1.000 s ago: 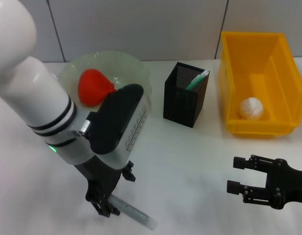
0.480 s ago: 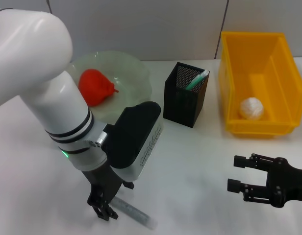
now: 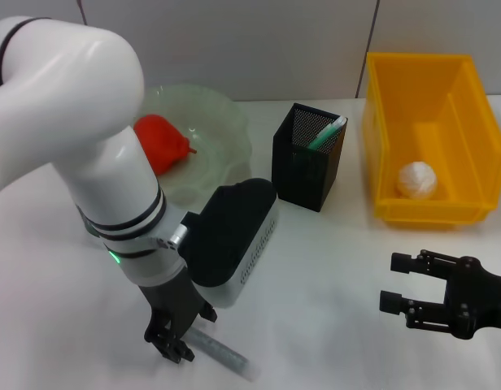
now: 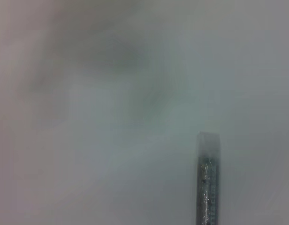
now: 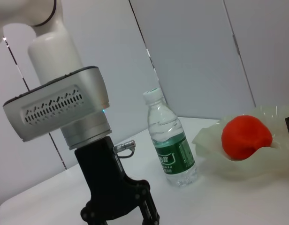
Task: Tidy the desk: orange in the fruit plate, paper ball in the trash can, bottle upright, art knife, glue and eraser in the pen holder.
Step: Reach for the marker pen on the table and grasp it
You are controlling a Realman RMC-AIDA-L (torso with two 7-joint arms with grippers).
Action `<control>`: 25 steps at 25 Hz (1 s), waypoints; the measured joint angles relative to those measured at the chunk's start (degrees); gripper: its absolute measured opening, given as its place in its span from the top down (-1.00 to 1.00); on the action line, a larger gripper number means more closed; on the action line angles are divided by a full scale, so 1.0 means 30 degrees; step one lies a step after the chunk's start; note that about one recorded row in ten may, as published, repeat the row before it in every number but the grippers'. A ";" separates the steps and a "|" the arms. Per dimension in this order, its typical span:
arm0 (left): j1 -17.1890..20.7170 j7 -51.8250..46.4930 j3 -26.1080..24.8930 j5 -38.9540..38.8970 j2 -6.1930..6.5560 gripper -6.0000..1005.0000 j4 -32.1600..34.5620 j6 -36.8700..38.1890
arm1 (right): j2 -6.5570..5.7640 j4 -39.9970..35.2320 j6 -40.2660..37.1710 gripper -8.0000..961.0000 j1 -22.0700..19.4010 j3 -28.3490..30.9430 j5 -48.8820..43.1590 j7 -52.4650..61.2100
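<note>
White-and-black two-armed robot with dark claw-like end effectors.

The left arm is a thick, glossy white tube ringed by thin black bands, with a small green light glowing near the wrist. Below it sits a silver-grey wrist block with a black top face and a row of zigzag vent slots along its side, plus a short metal connector stub. The left end effector (image 3: 176,337) is matte black, on a tapering black mount with stubby, knuckled fingers. The right end effector (image 3: 403,284) is likewise black, an open framework of linked bars with blocky fingertips.
</note>
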 joint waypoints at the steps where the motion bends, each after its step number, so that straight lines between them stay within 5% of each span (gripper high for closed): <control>1: -0.0079 -0.0036 0.0186 0.0007 -0.0006 -0.14 -0.0147 -0.0088 | 0.0000 -0.0019 -0.0005 -0.61 0.0003 -0.0001 -0.0001 -0.0001; 8: -0.0318 -0.0179 0.0632 0.0145 -0.0055 -0.14 -0.0399 -0.0333 | 0.0053 -0.0059 -0.0049 -0.61 0.0015 -0.0009 -0.0053 -0.0002; 14: -0.0461 -0.0338 0.0881 0.0178 -0.0061 0.15 -0.0465 -0.0486 | 0.0084 -0.0060 -0.0045 -0.61 0.0022 -0.0010 -0.0069 -0.0087; 25: -0.0672 -0.0516 0.1353 0.0217 -0.0083 0.17 -0.0752 -0.0717 | 0.0088 -0.0059 -0.0003 -0.61 0.0051 -0.0011 -0.0077 -0.0149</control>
